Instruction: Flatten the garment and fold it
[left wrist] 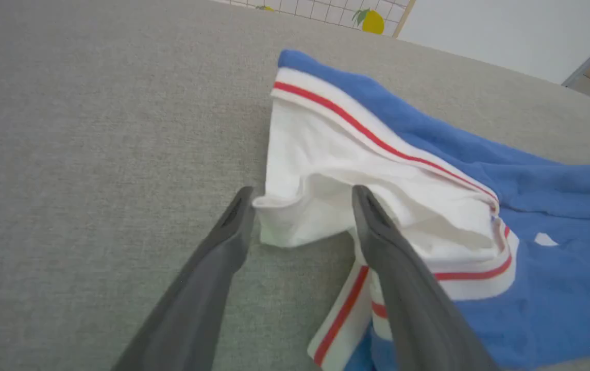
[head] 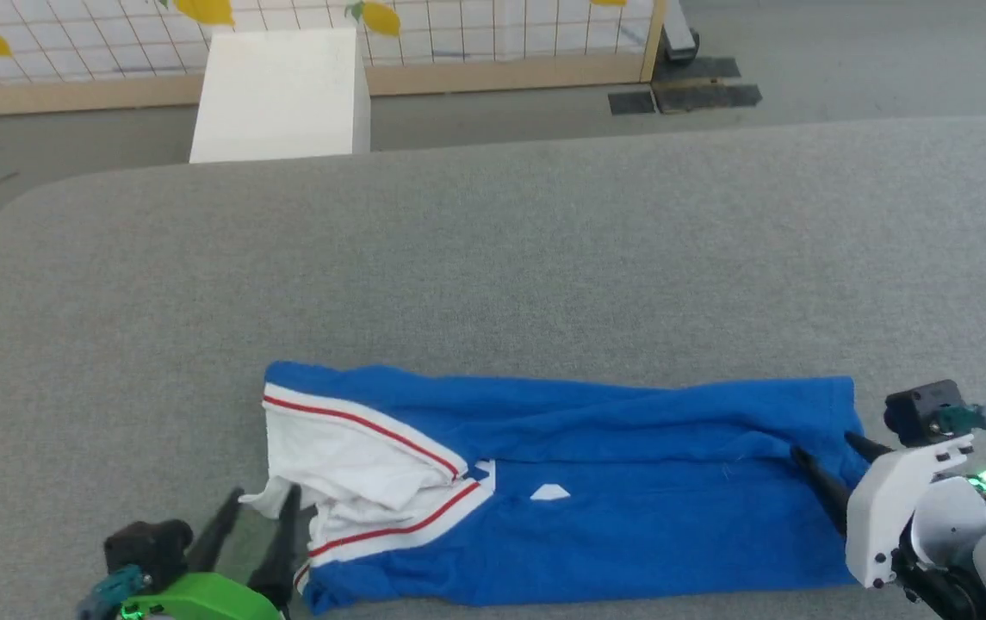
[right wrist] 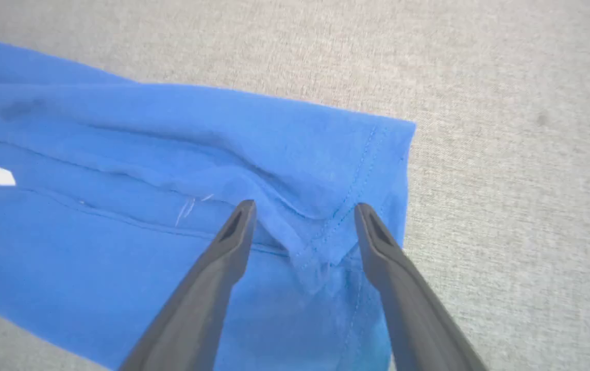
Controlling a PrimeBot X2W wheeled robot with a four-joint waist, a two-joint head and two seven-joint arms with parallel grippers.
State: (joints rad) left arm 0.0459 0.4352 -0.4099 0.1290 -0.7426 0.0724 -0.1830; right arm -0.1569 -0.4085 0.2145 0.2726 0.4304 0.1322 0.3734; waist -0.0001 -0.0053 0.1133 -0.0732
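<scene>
The garment, a bright blue shirt with a white, red-striped sleeve, lies folded into a long band near the front edge of the grey padded table. My left gripper is open at the garment's left end. In the left wrist view, the left gripper has its fingers on either side of the white sleeve's loose corner. My right gripper is open at the right end. In the right wrist view, the right gripper stands over the blue hem corner, with nothing pinched.
A white box stands on the floor beyond the table's far edge. Behind it runs a grid fence with lemon prints. Dark mats lie on the floor at the back right. Bare grey table stretches behind the garment.
</scene>
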